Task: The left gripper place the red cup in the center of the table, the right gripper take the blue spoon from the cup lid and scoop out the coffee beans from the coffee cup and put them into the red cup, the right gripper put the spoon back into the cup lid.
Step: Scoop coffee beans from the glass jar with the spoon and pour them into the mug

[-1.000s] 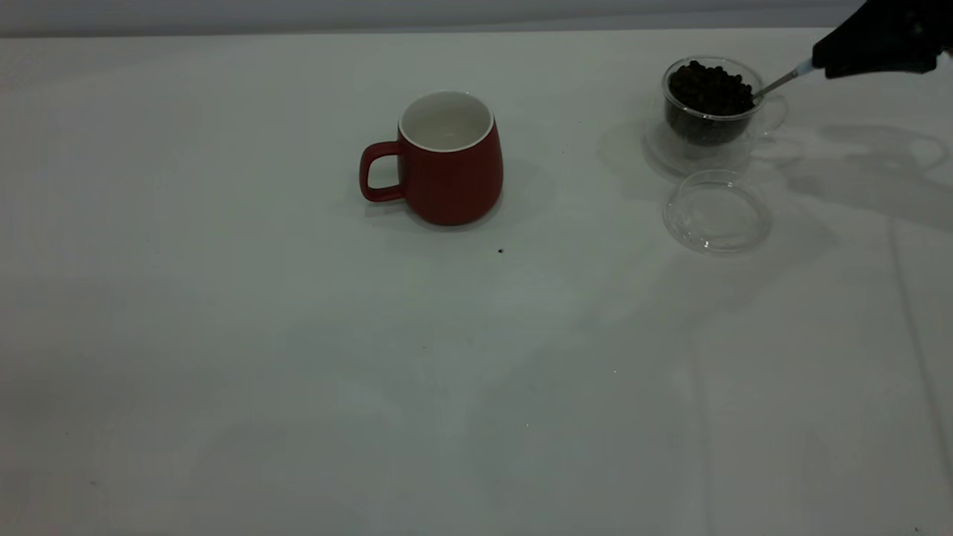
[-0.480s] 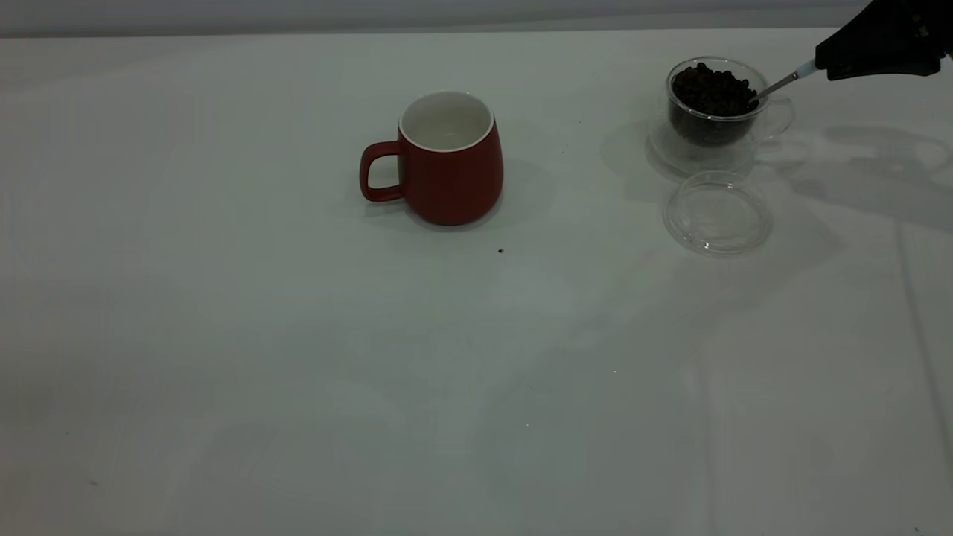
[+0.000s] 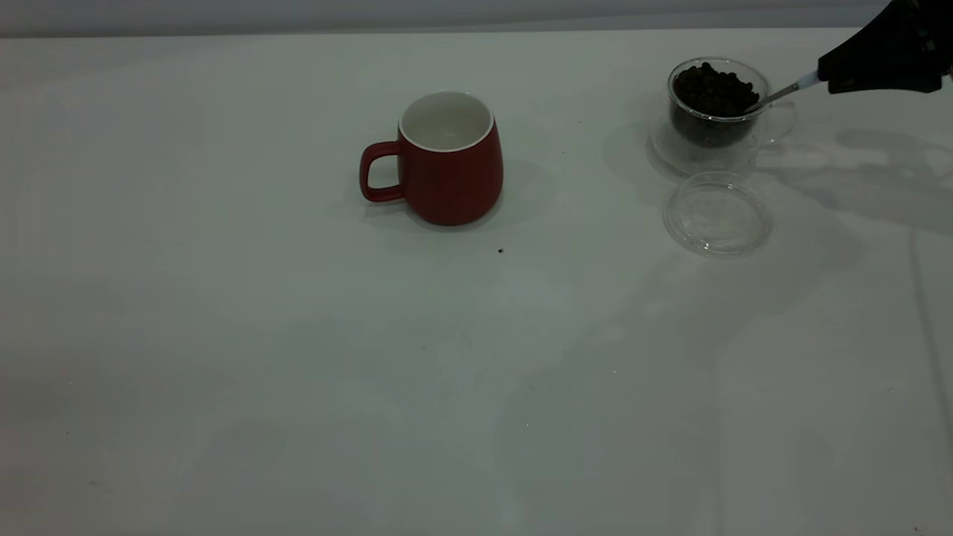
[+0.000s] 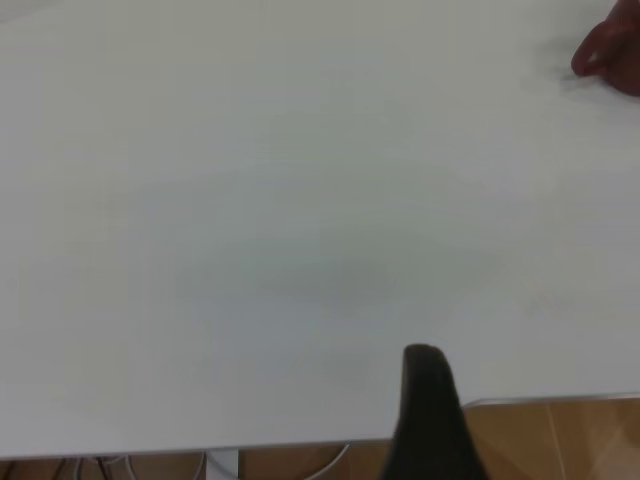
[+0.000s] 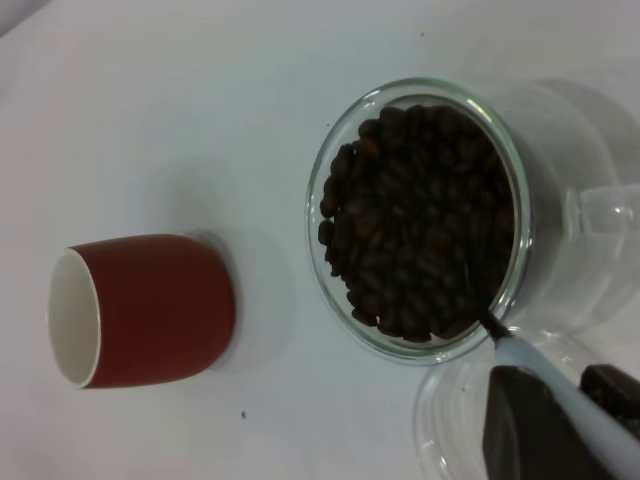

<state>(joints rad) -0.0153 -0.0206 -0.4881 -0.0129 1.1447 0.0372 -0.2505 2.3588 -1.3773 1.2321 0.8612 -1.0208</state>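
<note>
The red cup (image 3: pixel 450 160) stands upright near the middle of the table (image 3: pixel 298 372), handle to the left; its white inside shows no beans (image 5: pixel 150 310). At the far right stands the clear coffee cup (image 3: pixel 715 104), heaped with coffee beans (image 5: pixel 420 220). My right gripper (image 3: pixel 823 71) is shut on the blue spoon (image 5: pixel 560 390) by its pale handle. The spoon's metal end dips into the beans at the rim nearest the gripper. The cup lid (image 3: pixel 717 214) lies bare in front of the coffee cup. My left gripper (image 4: pixel 430 420) hangs over the table's edge, far from the red cup (image 4: pixel 610 55).
A tiny dark speck (image 3: pixel 500 251) lies in front of the red cup. The tabletop's back edge runs just behind the coffee cup. The wooden floor (image 4: pixel 560 440) shows past the table's edge in the left wrist view.
My right gripper has drifted slightly toward the table's front with the spoon, and the coffee cup has shifted a little to the right. The red cup and lid stay put.
</note>
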